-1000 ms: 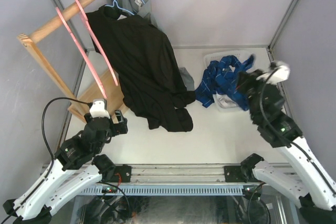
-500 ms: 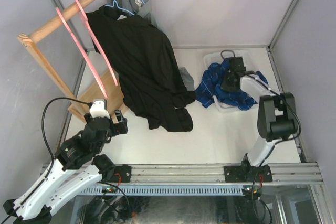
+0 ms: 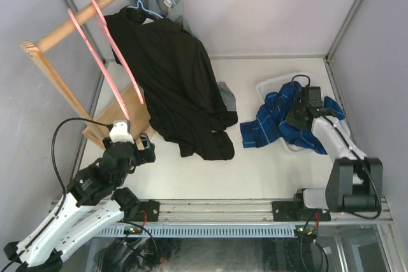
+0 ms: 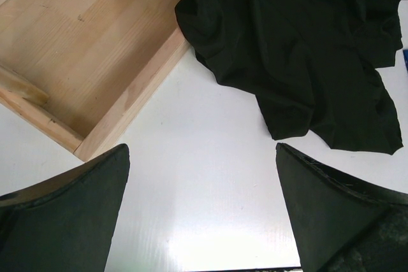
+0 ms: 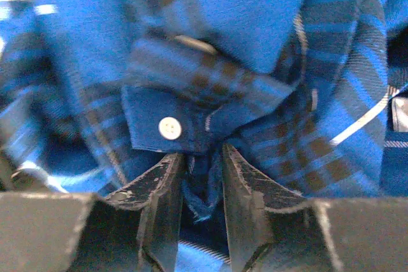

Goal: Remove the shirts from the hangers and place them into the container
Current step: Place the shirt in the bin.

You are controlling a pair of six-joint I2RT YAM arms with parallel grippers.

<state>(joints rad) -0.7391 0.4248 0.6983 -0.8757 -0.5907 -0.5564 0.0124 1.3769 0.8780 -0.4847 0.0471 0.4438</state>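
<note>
R gripper [image 5: 203, 157] pinching plaid shirt [image 3: 261, 128] at basket [image 3: 271, 85], jaws barely apart; L gripper [image 4: 203, 151] gaping, empty. Next: releasing, then plaid shirt again.

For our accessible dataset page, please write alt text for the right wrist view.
Close-up: the right gripper, two dark fingers, has a fold of the blue plaid shirt caught in the narrow gap between them. A white button sits on the cloth just above one fingertip.
</note>
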